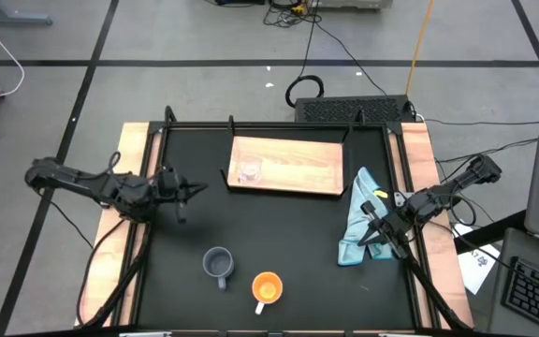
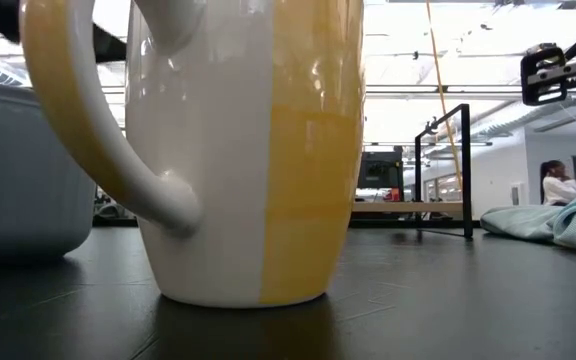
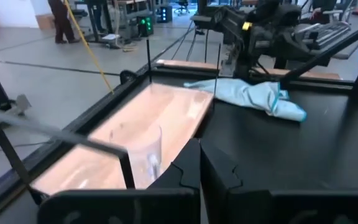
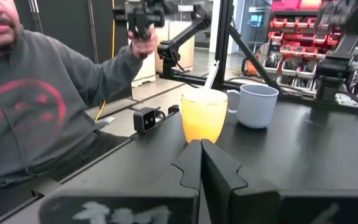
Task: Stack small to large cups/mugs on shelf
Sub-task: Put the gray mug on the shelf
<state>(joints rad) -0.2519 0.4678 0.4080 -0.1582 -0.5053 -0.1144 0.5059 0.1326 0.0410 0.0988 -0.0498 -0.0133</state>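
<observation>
Table (image 1: 269, 225): black, matte.
Glass cup (image 1: 249, 172): on shelf (image 1: 298, 167); fragile, slippery.
Blue-grey mug (image 1: 218, 265): rigid; grasp rim.
Left gripper (image 1: 193, 192), right gripper (image 1: 371, 234): pressed together, empty.

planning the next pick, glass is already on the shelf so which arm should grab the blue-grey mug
Left, probably. The blue-grey mug stands on the left arm's half of the table, nearer the left hand, which is shut and empty. The right hand hovers over the light-blue cloth, farther off.

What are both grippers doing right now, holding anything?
Left gripper: closed, empty, just left of the shelf where the glass cup stands.
Right gripper: closed, empty, over the light-blue cloth.
</observation>
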